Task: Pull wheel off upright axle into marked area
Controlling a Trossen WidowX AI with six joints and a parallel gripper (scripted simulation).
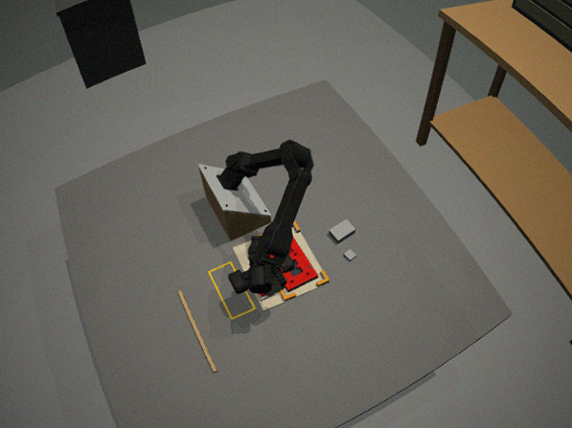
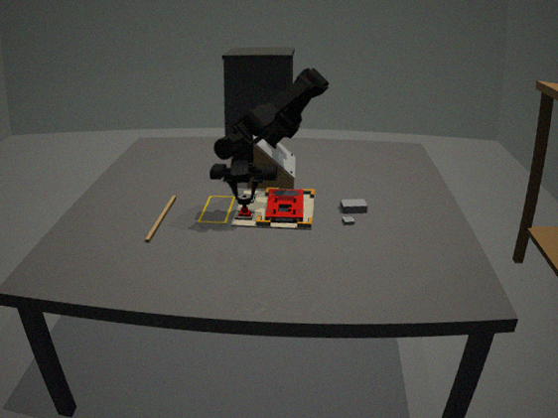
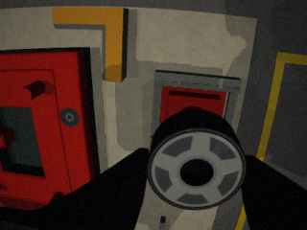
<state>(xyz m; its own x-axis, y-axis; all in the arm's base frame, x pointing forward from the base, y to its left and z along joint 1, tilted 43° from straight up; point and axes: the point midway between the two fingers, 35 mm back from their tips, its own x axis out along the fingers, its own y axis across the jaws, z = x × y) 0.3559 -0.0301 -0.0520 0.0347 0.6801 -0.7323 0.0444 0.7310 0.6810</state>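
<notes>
My gripper is shut on the wheel, a black tyre with a grey spoked hub and a dark centre hole. In the wrist view the wheel hangs over a small red base on the cream mat. The axle is hidden behind the wheel. The marked area is a yellow outline on the table, just beside the mat and the gripper. In the top view the arm hides the wheel.
A large red board lies on the mat with orange corner marks. Two grey blocks lie to the right. A wooden stick lies left. The arm's wedge mount stands behind.
</notes>
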